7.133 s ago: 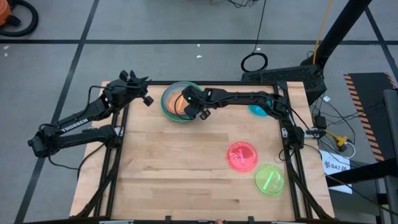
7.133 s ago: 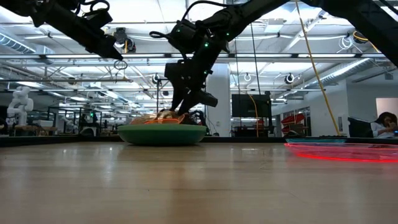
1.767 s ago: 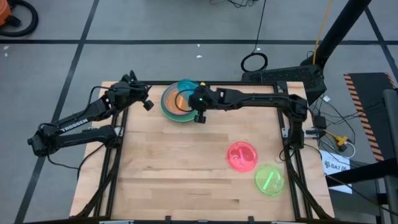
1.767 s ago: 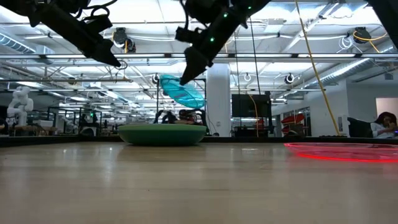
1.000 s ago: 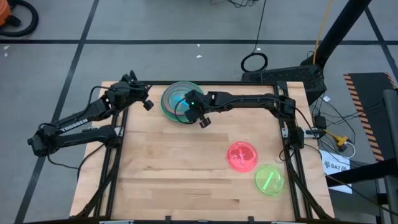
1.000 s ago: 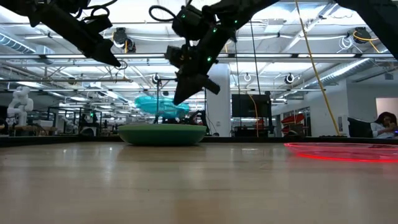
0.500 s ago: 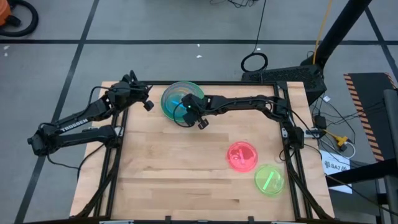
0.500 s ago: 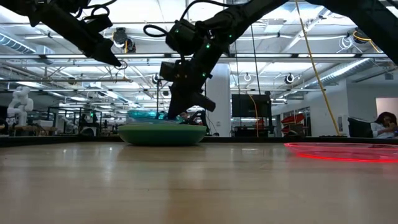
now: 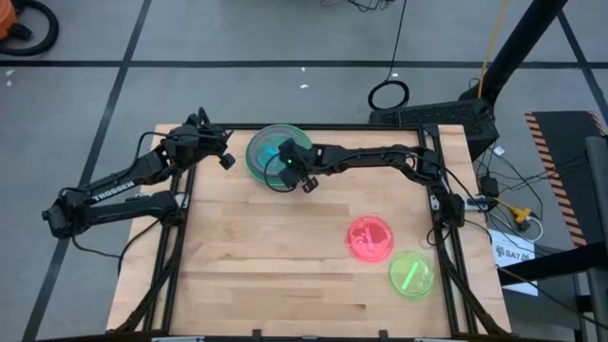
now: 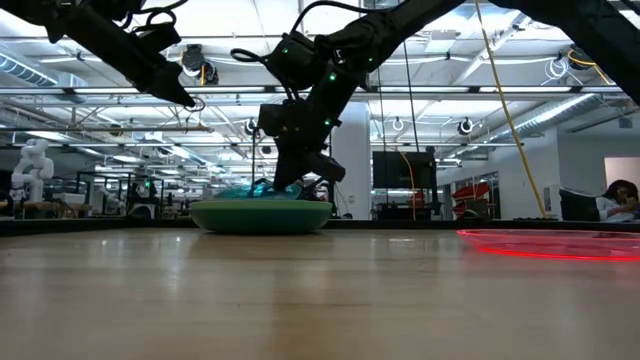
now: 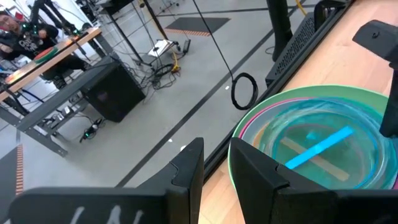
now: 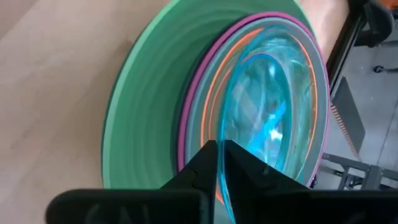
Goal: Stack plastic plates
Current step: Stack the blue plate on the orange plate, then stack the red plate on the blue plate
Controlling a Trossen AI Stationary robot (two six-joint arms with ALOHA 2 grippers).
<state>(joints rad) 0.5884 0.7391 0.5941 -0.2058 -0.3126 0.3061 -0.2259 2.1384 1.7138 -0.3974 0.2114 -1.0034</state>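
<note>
Resting on the far stack (image 9: 269,154), the teal plate (image 12: 267,124) sat pinched at its rim by the right gripper (image 9: 288,172); the idle left gripper (image 9: 220,155) was narrowly parted. Pink plate (image 9: 370,237) and lime plate (image 9: 411,275), near right, remained unstacked.

The right end effector (image 9: 288,171) has lowered the teal plate (image 9: 273,155) onto the stack (image 9: 256,169).

Grey floor (image 9: 237,57), wooden table (image 9: 275,256), ceiling lights (image 10: 560,68)
</note>
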